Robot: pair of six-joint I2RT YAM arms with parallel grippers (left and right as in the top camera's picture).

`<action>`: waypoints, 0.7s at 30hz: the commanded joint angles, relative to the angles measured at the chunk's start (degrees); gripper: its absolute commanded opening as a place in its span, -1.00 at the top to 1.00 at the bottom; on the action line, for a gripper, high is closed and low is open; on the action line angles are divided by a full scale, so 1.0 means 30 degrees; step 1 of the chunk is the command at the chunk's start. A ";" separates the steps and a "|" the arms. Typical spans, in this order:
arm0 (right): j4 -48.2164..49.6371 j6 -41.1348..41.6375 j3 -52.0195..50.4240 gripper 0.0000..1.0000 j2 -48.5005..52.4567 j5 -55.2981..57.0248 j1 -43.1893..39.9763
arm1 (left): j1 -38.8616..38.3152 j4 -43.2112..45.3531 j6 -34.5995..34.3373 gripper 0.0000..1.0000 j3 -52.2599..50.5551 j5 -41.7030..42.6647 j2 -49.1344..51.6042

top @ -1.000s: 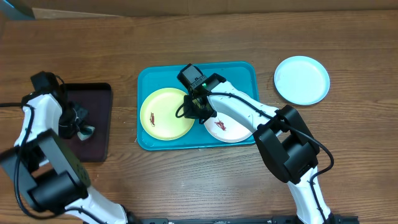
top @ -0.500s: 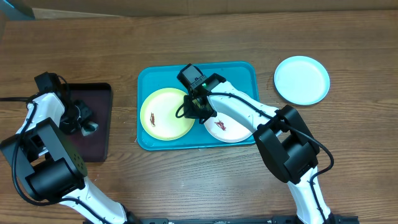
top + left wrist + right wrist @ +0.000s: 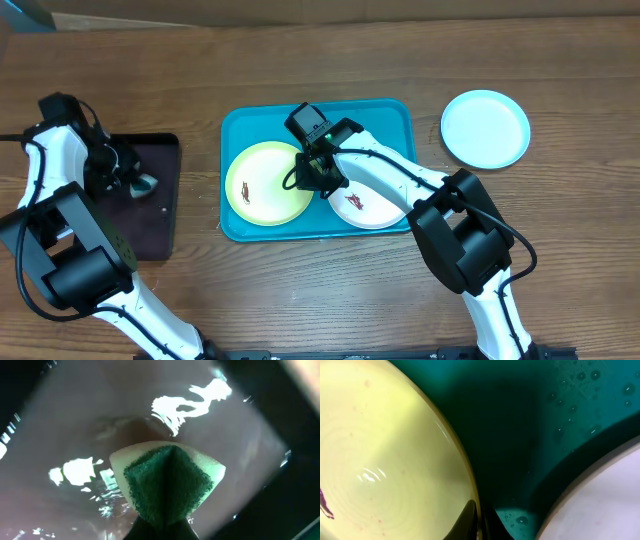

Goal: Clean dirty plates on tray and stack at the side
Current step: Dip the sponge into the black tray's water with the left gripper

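Note:
The turquoise tray [image 3: 380,118] holds the yellow-green plate [image 3: 262,185] at its left and the white plate [image 3: 372,210] at its right, each with a small dark smear. The mint-blue plate [image 3: 485,128] lies on the table to the tray's right. My right gripper [image 3: 318,178] is shut on the yellow-green plate's right rim [image 3: 470,505], with the white plate [image 3: 600,505] beside it. My left gripper [image 3: 135,183] is shut on a green-and-white sponge [image 3: 167,482] over the black tray [image 3: 160,215].
The black tray's wet surface [image 3: 75,425] fills the left wrist view. Water drops lie on the turquoise tray floor [image 3: 570,400]. The right arm reaches across the white plate. Bare wooden table [image 3: 330,60] surrounds the trays.
My left arm has shifted level over the black tray with the sponge. The right arm and the plates have not moved.

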 commanded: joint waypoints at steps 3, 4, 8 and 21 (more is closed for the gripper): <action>-0.0080 -0.0306 -0.0262 0.92 0.0379 0.1319 -0.0015 | 0.0131 0.0270 0.0503 0.89 -0.0277 -0.0568 0.0357; -0.0080 -0.0306 -0.0262 0.92 0.0379 0.1319 -0.0015 | 0.0160 0.0481 0.0503 0.92 -0.0517 -0.0561 0.0481; -0.0087 -0.0306 -0.0262 0.92 0.0379 0.1319 -0.0015 | 0.0175 0.0969 0.0503 0.91 -0.1093 -0.0226 0.1326; -0.0102 -0.0306 -0.0262 0.92 0.0379 0.1319 -0.0015 | 0.0532 0.0131 0.0495 0.92 -0.0488 0.0605 0.2535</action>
